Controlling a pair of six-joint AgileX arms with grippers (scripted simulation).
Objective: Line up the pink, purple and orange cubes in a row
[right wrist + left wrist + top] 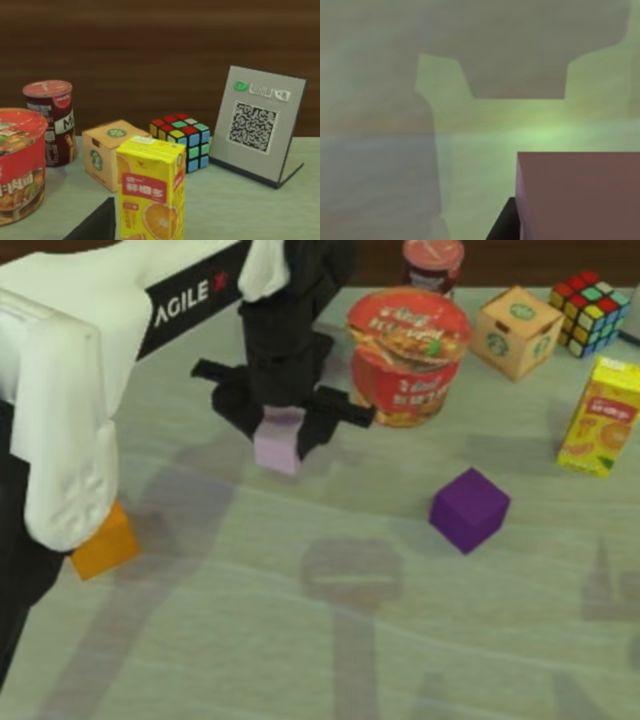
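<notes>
Pink cube (279, 447) clamped between left gripper (281, 436) fingers, mid-table.

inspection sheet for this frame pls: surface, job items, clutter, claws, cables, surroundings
Surface: pale green-grey table, crossed by arm shadows.
Job's things: pink cube between the left claw's fingers, top view's centre-left; purple cube free, right of centre; orange cube at the left edge, partly hidden by the arm. Not in a row yet.
Clutter: along the back, noodle cup, red can, tan box, puzzle cube; juice carton at the right; QR stand in the right wrist view.
Claws: left claw shut on pink cube; right claw partly in view.
Cables: nothing seen.
Surroundings: dark brown wall behind the table.
</notes>
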